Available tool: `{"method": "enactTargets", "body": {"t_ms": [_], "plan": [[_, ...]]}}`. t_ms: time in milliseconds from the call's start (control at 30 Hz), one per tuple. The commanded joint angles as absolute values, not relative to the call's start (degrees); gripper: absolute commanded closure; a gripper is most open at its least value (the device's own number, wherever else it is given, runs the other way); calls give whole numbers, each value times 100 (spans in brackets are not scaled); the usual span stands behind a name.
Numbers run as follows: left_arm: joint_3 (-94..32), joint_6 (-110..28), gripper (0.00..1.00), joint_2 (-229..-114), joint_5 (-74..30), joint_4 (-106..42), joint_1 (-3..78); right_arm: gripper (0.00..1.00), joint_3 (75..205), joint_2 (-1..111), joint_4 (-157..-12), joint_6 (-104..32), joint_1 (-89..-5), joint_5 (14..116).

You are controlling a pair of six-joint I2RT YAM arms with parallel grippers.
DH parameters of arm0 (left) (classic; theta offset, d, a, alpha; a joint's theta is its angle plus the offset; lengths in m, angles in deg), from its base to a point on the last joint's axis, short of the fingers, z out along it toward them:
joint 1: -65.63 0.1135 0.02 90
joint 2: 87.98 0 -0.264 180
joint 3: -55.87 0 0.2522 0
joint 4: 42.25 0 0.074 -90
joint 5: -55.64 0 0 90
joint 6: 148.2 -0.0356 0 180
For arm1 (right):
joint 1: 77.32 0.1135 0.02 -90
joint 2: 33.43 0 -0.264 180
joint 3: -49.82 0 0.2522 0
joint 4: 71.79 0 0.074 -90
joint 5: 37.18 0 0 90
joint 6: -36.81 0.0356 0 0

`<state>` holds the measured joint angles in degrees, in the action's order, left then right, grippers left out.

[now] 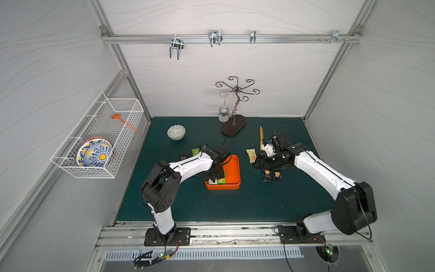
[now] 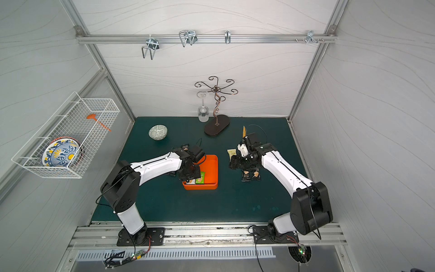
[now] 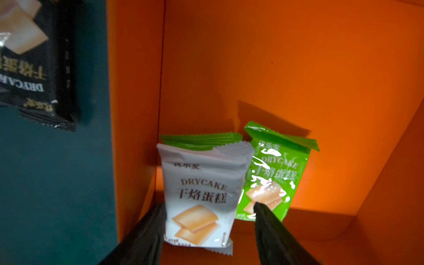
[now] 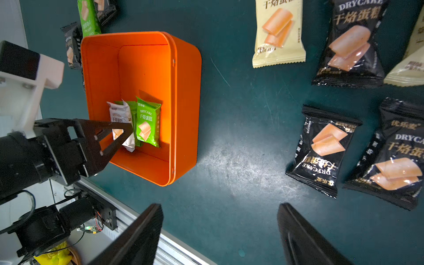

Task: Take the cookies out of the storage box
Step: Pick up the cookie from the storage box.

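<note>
The orange storage box [image 1: 233, 168] [image 2: 211, 168] [image 4: 146, 68] sits mid-mat. In its near-left corner lie a white cookie packet [image 3: 202, 195] [image 4: 119, 114], a green one [image 3: 275, 169] [image 4: 148, 121], and another green one [image 3: 202, 140] mostly hidden beneath the white. My left gripper [image 3: 209, 204] [image 1: 215, 175] reaches into the box, open, straddling the white packet: one finger touches its edge, the other stands apart. My right gripper [image 4: 220, 205] [image 1: 260, 162] hangs open over bare mat right of the box. Black cookies [image 4: 325, 146] [image 1: 267, 175] and a pale yellow one [image 4: 278, 32] [image 1: 251, 155] lie beside it.
Left of the box lie a green packet [image 1: 195, 152] and black packets [image 1: 183, 156] [image 3: 25, 57]. Behind stand a patterned bowl [image 1: 176, 131], a metal glass stand [image 1: 234, 127] with a wine glass [image 1: 223, 113], and a wooden utensil [image 1: 261, 137]. A wire basket [image 1: 98, 141] hangs on the left wall.
</note>
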<state>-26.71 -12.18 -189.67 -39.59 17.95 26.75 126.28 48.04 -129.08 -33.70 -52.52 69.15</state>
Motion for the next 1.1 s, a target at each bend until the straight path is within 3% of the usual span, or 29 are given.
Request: {"method": "enactTargets", "body": {"t_ms": [0,867,1067], "plan": [[-2855,-1368,35,-19132,-3986,1743,2704,16,12652,4714,-13044,-3451,-5245,6856],[-2968,-1618,39,-19520,-3929,1774,2643,16,12749,4924,-13081,-3521,-5271,6749],[-2978,-1627,50,-19547,-3911,1745,2643,16,12757,4941,-13081,-3518,-5298,6743]]}}
